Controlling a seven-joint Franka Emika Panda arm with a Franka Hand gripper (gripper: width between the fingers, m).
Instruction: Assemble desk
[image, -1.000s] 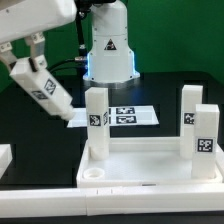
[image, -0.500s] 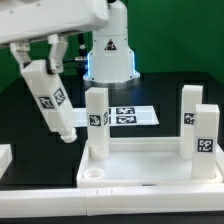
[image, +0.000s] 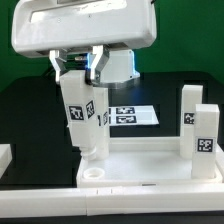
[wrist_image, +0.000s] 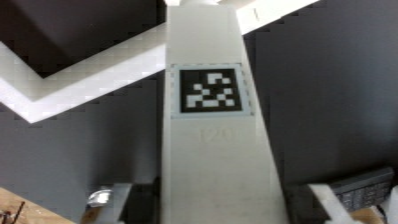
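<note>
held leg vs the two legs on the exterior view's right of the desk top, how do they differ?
The held leg hangs in the pincer above the desk top; the right-hand legs stand on it, ungripped. The held leg sits toward the exterior view's left, near another standing leg; the right-hand legs are at the opposite end. All are white, square-section, tagged; the held one is tilted.

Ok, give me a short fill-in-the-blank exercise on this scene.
1. The gripper holds a white ____ bearing a square tag.
2. That leg hangs ____.
3. The desk top already has ____ legs standing in it.
4. The marker board lies on the ____ table.

Missing words: leg; tilted; three; black
</note>
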